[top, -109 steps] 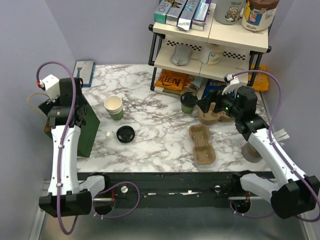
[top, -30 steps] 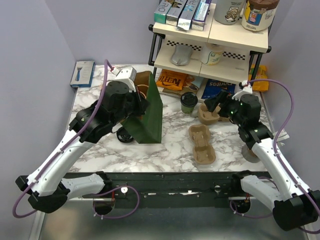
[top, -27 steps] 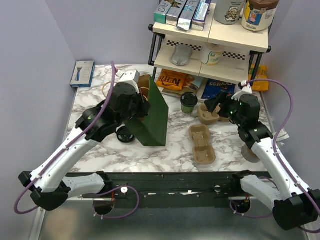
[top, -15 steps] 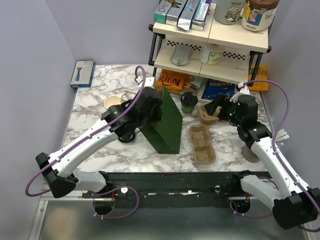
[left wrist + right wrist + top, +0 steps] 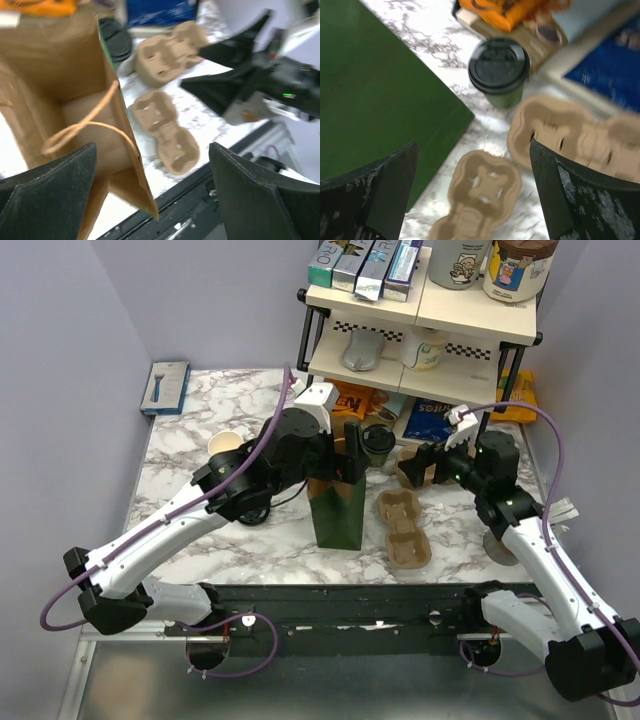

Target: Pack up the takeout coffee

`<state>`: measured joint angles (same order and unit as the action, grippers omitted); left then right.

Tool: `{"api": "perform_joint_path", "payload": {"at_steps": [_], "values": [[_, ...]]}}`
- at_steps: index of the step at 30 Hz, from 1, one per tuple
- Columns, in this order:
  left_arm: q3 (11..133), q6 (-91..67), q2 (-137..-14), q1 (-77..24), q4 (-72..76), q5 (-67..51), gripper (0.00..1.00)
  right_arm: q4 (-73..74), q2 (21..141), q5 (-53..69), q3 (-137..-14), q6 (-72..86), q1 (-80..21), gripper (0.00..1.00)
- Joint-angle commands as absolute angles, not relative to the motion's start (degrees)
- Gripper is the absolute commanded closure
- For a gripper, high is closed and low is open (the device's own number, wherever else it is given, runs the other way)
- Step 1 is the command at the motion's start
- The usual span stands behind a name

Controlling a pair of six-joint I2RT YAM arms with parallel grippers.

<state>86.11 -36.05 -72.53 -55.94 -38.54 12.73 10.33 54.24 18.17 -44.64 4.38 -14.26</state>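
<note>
My left claw [image 5: 152, 145] gapes wide over the upright green bag [image 5: 336, 510]; right claw [image 5: 473, 142] open too, above the pulp carriers [image 5: 570, 132].

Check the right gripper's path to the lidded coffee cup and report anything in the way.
Nothing visible blocks it. The right gripper is open, the lidded coffee cup straight ahead; a pulp carrier lies low beside the cup, the green bag stands on its other side.
</note>
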Motion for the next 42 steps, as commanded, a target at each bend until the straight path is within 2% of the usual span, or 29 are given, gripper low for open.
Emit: {"api": "perform_joint_path", "payload": {"at_steps": [1, 3, 4, 7, 9, 13, 15, 18, 19, 21, 23, 24, 27, 29, 32, 34, 35, 36, 39, 42], "values": [[92.8, -30.3, -72.1, -57.1, -37.4, 10.8, 0.01, 3.1, 49.9, 28.7, -46.5, -15.2, -14.3, 0.00], [93.4, -29.6, -71.6, -57.2, -38.6, 13.3, 0.01, 7.6, 48.9, 35.9, -45.5, -23.2, -14.4, 0.00], [93.3, -29.6, -70.6, -57.2, -38.8, 15.0, 0.01, 10.5, 48.4, 38.3, -44.6, -33.3, -14.4, 0.00], [91.3, -30.1, -67.0, -57.2, -39.6, 21.6, 0.01, 20.3, 49.0, 41.1, -44.5, -47.8, -14.3, 0.00], [90.3, -30.9, -65.6, -57.1, -41.7, 24.8, 0.01, 21.4, 50.4, 37.7, -45.2, -48.1, -14.3, 0.00], [87.0, -32.6, -64.3, -57.0, -42.2, 27.0, 0.01, 22.1, 51.8, 39.6, -46.1, -50.8, -14.4, 0.00], [85.5, -33.8, -64.6, -56.8, -41.7, 27.3, 0.01, 18.6, 51.5, 40.0, -48.0, -45.9, -14.3, 0.00], [84.6, -39.1, -65.4, -54.8, -44.7, 33.1, 0.01, 6.8, 51.1, 37.3, -52.1, -24.7, -14.4, 0.00], [84.3, -41.4, -65.4, -53.7, -45.6, 34.2, 0.01, 4.9, 51.7, 36.5, -53.4, -11.4, -14.5, 0.00], [82.8, -42.4, -64.9, -49.3, -46.3, 33.3, 0.01, 6.9, 53.7, 37.6, -60.2, 1.7, -14.9, 0.00], [80.8, -42.0, -62.9, -46.4, -44.3, 29.2, 0.01, 11.2, 56.1, 39.0, -63.5, 4.9, -19.0, 0.00], [77.7, -41.8, -62.0, -44.4, -40.6, 24.9, 0.01, 13.9, 56.2, 30.5, -64.3, 4.1, -26.6, 0.00], [72.5, -41.1, -59.1, -42.7, -34.0, 17.3, 0.01, 19.6, 58.2, 12.7, -68.9, 7.7, -37.6, 0.00], [71.3, -41.3, -58.5, -42.6, -32.4, 15.2, 0.01, 22.1, 59.9, 9.2, -72.2, 19.6, -38.0, 0.00], [68.6, -41.9, -58.2, -42.5, -28.7, 14.2, 0.01, 18.0, 57.4, 2.9, -66.3, 29.6, -39.1, 0.00], [66.6, -42.3, -58.0, -42.4, -25.8, 14.8, 0.11, 10.2, 53.5, 3.5, -62.3, 34.5, -40.2, 0.00], [66.1, -42.5, -58.0, -41.9, -25.0, 14.7, 0.22, 8.1, 52.7, 3.6, -59.4, 36.1, -40.4, 0.00], [65.4, -42.8, -58.0, -41.7, -23.9, 14.4, 0.48, 4.4, 52.3, 4.9, -58.7, 36.7, -41.1, 0.00], [65.0, -43.2, -58.6, -41.2, -21.9, 13.3, 0.82, 5.2, 54.4, 5.1, -61.2, 37.2, -43.0, 0.00], [65.4, -43.2, -59.4, -41.2, -21.5, 11.9, 1.00, 3.3, 57.6, 4.2, -61.0, 39.2, -43.8, 0.00]]}}
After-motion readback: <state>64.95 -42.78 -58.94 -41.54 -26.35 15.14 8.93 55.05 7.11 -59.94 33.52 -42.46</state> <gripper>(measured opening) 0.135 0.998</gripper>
